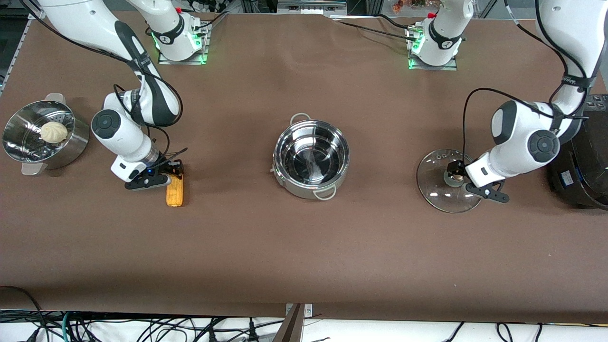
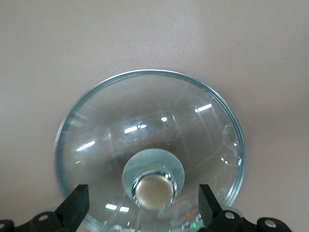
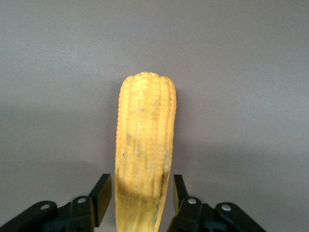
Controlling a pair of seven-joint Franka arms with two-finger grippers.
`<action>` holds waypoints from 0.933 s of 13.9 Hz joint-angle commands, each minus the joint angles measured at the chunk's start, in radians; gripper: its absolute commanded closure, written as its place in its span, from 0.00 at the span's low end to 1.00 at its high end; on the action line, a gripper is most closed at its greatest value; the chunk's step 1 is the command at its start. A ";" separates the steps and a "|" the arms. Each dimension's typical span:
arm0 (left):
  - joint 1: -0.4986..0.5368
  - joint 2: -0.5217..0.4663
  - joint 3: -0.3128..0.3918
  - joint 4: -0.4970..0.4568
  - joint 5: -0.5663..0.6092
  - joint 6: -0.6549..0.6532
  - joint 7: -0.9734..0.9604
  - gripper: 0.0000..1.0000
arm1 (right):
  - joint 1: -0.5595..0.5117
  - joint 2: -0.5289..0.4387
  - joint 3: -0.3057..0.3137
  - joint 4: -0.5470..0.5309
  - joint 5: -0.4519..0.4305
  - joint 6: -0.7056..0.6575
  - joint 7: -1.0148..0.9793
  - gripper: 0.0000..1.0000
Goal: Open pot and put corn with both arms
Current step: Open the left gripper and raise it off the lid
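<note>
The pot (image 1: 304, 191) stands uncovered and empty at the table's middle. Its glass lid (image 1: 439, 183) lies flat on the table toward the left arm's end, knob up. My left gripper (image 1: 455, 176) is low over the lid. In the left wrist view the left gripper (image 2: 143, 198) stands open, its fingers wide apart on either side of the knob (image 2: 154, 191) and clear of it. The corn (image 1: 175, 191) lies on the table toward the right arm's end. My right gripper (image 1: 173, 173) is down at one end of it. In the right wrist view the right gripper (image 3: 141, 188) straddles the corn (image 3: 145, 130) with a thin gap at each finger.
A steel steamer bowl (image 1: 28, 156) with a white bun (image 1: 53, 131) in it sits at the right arm's end of the table. A large black cooker (image 1: 584, 171) stands at the left arm's end, close beside the left arm's wrist.
</note>
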 commanded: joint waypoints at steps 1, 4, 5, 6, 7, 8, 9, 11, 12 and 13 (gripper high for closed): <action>0.006 -0.086 -0.017 0.075 0.001 -0.168 0.000 0.00 | -0.008 0.023 0.002 0.007 -0.016 0.045 -0.015 0.51; 0.004 -0.119 -0.028 0.253 -0.003 -0.442 0.002 0.00 | -0.010 0.023 0.002 0.011 -0.016 0.043 -0.020 0.62; -0.002 -0.119 -0.036 0.322 -0.004 -0.539 0.002 0.00 | -0.010 0.022 0.002 0.013 -0.015 0.042 -0.020 0.62; 0.000 -0.119 -0.056 0.389 -0.003 -0.618 0.000 0.00 | -0.010 0.022 0.002 0.013 -0.015 0.040 -0.020 0.67; 0.000 -0.119 -0.063 0.442 -0.003 -0.679 -0.003 0.00 | -0.010 0.022 0.002 0.013 -0.015 0.040 -0.021 0.74; -0.003 -0.120 -0.069 0.485 -0.003 -0.728 -0.004 0.00 | -0.010 0.020 0.002 0.013 -0.015 0.039 -0.020 0.85; -0.003 -0.129 -0.082 0.522 -0.003 -0.762 -0.004 0.00 | -0.010 0.020 0.002 0.023 -0.013 0.035 -0.020 0.91; -0.003 -0.146 -0.096 0.575 -0.001 -0.808 -0.004 0.00 | -0.011 0.019 0.004 0.092 -0.012 -0.059 -0.020 0.91; -0.003 -0.146 -0.094 0.599 -0.001 -0.831 -0.003 0.00 | -0.011 0.020 0.004 0.161 -0.009 -0.151 -0.020 0.91; -0.002 -0.146 -0.094 0.614 0.001 -0.848 0.002 0.00 | -0.011 0.020 0.004 0.216 -0.007 -0.229 -0.020 0.91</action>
